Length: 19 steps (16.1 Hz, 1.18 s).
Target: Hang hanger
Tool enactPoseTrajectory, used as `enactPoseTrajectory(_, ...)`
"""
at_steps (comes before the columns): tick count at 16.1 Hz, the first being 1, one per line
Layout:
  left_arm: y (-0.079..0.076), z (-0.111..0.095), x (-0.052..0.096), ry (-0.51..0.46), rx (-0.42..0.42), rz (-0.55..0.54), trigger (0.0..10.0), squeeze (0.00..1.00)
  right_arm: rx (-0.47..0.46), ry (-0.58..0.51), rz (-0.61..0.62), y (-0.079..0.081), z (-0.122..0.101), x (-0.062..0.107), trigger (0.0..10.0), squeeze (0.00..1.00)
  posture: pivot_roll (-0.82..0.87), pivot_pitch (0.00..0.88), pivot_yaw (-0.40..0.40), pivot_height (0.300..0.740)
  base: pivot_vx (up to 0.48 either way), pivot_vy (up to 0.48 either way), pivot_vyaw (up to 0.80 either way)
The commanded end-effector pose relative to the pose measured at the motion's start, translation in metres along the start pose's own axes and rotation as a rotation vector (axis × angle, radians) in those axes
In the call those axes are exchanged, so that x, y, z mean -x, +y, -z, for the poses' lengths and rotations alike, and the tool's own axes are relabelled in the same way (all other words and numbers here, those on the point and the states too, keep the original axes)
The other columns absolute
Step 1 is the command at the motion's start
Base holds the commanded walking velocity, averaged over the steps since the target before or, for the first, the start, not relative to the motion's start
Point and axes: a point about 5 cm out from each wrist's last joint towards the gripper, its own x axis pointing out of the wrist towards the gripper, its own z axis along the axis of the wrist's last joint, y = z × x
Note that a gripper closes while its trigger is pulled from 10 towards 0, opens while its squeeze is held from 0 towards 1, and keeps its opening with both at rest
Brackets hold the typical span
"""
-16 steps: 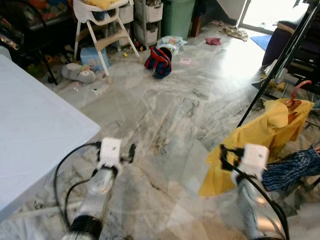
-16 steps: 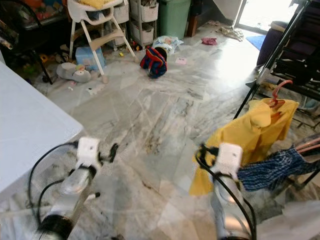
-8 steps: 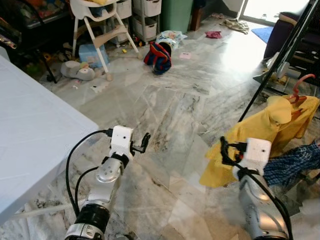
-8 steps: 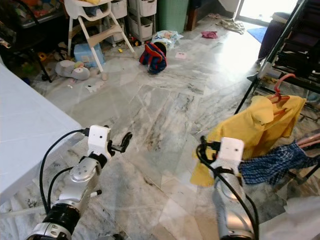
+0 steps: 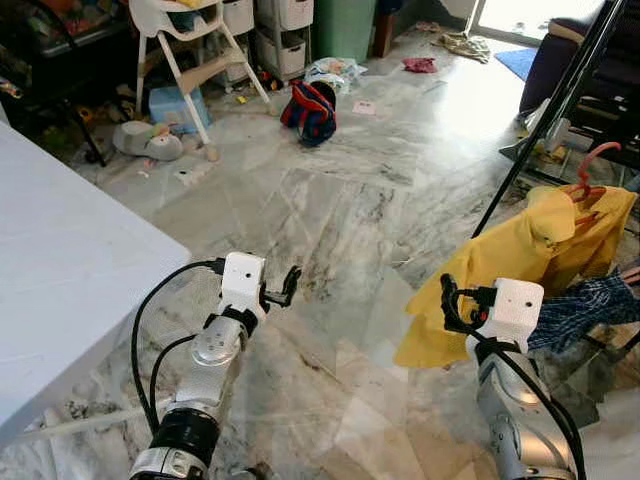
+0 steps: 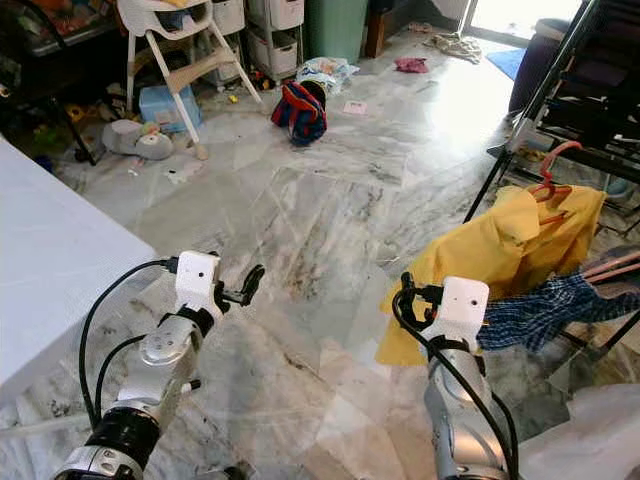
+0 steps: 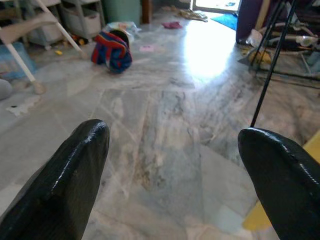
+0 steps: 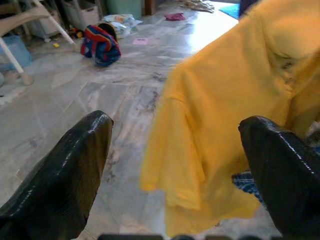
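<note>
A yellow shirt (image 5: 520, 270) hangs on an orange hanger (image 5: 598, 165) at the right, draped on a black drying rack (image 5: 545, 125). My right gripper (image 5: 448, 305) is held up just in front of the shirt's lower part, open, with nothing between its fingers. The right wrist view has the shirt (image 8: 235, 100) close ahead between the two black fingers (image 8: 65, 165). My left gripper (image 5: 285, 287) is raised over the marble floor in the middle, open and empty. Its wrist view looks across bare floor toward the rack's pole (image 7: 272, 55).
A white table (image 5: 60, 270) stands at my left. A blue plaid cloth (image 5: 580, 315) hangs on a hanger beside the shirt. Farther back are a white high chair (image 5: 195, 60), a red and blue bag (image 5: 312, 108), a green bin (image 5: 350, 25) and scattered toys.
My left arm has barely moved. The right arm has barely moved. The camera has shifted slightly.
</note>
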Motion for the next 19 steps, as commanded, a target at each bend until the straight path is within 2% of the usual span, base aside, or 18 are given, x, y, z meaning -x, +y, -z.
enactPoseTrajectory(1,0.0,-0.003,0.0002,-0.016,0.007,0.014,10.0,0.0,0.006,-0.013,0.011,-0.003,-0.0046,0.001,10.0,0.0,-0.05,0.155,-0.004,0.74,0.0,0.0,-0.79)
enactPoseTrajectory(6,0.0009,-0.0096,-0.0034,-0.037,0.014,0.017,10.0,0.0,0.017,-0.013,-0.007,0.0004,-0.0052,0.0001,10.0,0.0,-0.04,0.16,-0.012,0.74,0.0,0.0,-0.78)
enactPoseTrajectory(14,-0.0001,-0.0072,-0.0014,-0.034,0.027,0.023,10.0,0.0,0.019,-0.012,-0.018,0.0042,-0.0063,-0.0025,10.0,0.0,-0.04,0.162,-0.014,0.74,0.0,0.0,-0.77)
enactPoseTrajectory(19,-0.0078,-0.0065,-0.0035,-0.033,0.031,0.046,10.0,0.0,0.019,-0.015,-0.022,0.0059,-0.0053,-0.0016,10.0,0.0,-0.04,0.155,-0.01,0.74,0.103,0.0,0.0)
